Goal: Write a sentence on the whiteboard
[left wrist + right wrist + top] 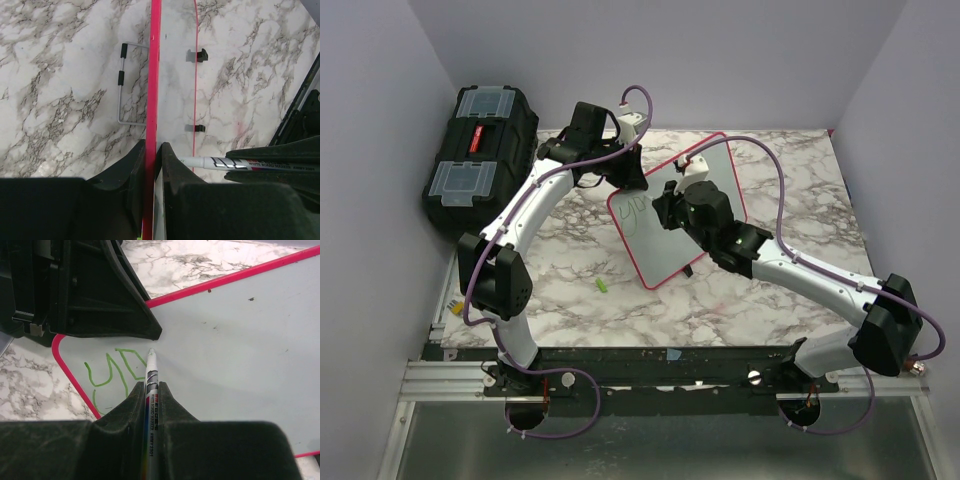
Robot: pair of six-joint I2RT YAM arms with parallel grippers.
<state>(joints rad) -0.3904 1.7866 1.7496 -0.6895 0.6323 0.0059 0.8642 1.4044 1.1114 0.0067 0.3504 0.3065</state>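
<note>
A flat white rectangular whiteboard [658, 248] with rounded corners and a thin red-pink frame stands tilted near the middle of the marble tabletop [570, 300], toward its far edge. The left gripper [151, 147] pinches the frame edge between narrow jaws. The right gripper [150, 386] is clamped on a white whiteboard marker [151, 371] — its tip touches the board just right of the green handwritten lettering [112, 367], by the board's corner. A black toolbox [480, 140] with clear lid compartments sits by the tabletop's far-left corner.

Lab test booth: plain walls [380, 150] enclose a marble-patterned tabletop [580, 295].
</note>
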